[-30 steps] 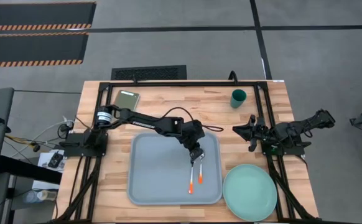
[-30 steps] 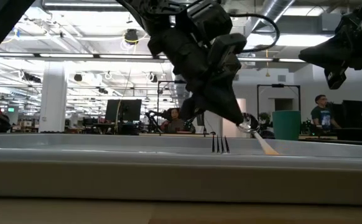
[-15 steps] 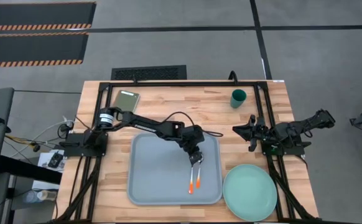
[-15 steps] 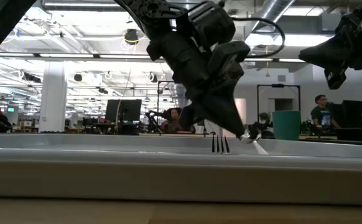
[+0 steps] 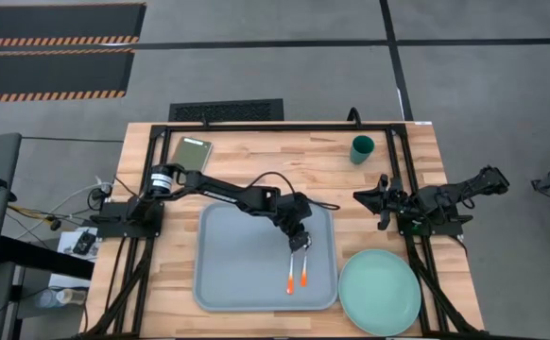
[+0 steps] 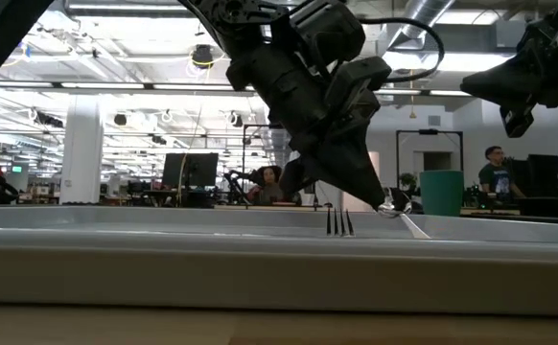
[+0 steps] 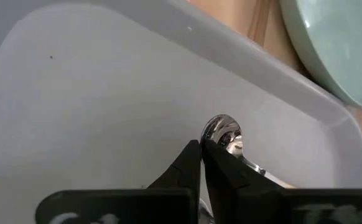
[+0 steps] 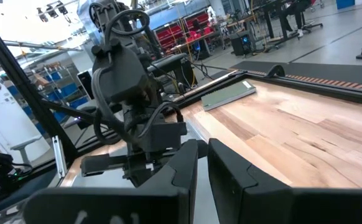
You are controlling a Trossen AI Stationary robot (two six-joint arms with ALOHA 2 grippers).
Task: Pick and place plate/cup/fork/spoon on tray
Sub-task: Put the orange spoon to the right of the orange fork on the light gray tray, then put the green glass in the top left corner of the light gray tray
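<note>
Now the left claw (image 7: 202,163) pinches the spoon (image 7: 226,134) over the tray (image 7: 75,93).

No legible text or labels.

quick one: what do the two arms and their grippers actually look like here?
Both arms are dark, near-black, built of jointed segments. The left arm has a silver-and-black ringed joint near its base and a thin black cable looping over its wrist. The left gripper and right gripper each end in two dark, wedge-shaped tapering fingers. No readable markings.
</note>
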